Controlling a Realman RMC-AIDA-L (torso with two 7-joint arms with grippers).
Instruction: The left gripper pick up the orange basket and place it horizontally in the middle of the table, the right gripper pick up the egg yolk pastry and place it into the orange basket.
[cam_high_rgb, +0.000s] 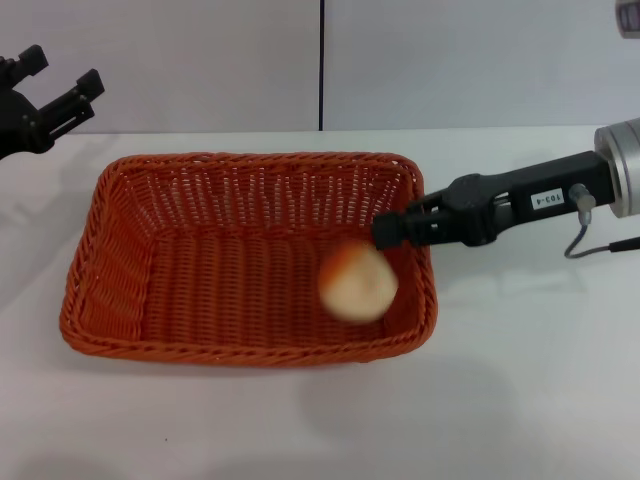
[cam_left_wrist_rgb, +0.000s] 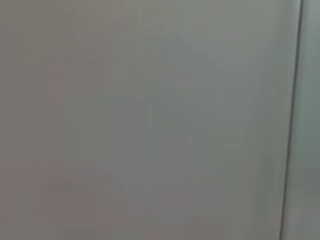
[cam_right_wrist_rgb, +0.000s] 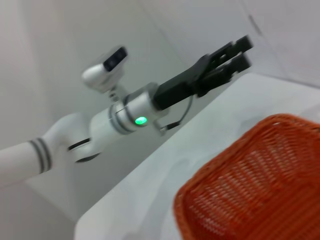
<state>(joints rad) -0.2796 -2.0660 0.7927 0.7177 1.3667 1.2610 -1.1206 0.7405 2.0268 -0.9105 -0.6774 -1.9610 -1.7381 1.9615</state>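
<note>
In the middle of the head view sits the orange basket (cam_high_rgb: 250, 258), lying flat and lengthwise across the white table (cam_high_rgb: 520, 390), its braided rim unbroken all the way round. And there's the egg yolk pastry (cam_high_rgb: 358, 282), right of centre in the frame, inside the basket near its right-hand wall — it shows up smeared, so whether it is resting on the woven floor or just above it cannot be told. The right gripper (cam_high_rgb: 385, 230) reaches in from the right edge of the frame, its black fingertips poking over the basket's right rim, and the pastry lies just below and a touch left of those tips, clear of them, nothing in their grasp; how wide they stand apart cannot be made out from this angle. Up in the upper left corner, the left gripper (cam_high_rgb: 62, 78) hangs well away from the basket with its slim fingers spread and holding nothing. The right wrist view catches that same left gripper (cam_right_wrist_rgb: 244, 51) at upper right, fingers parted, the green ring glowing on its arm, with a corner of the basket (cam_right_wrist_rgb: 260, 190) filling the lower right. The left wrist view gives only a plain grey wall.
</note>
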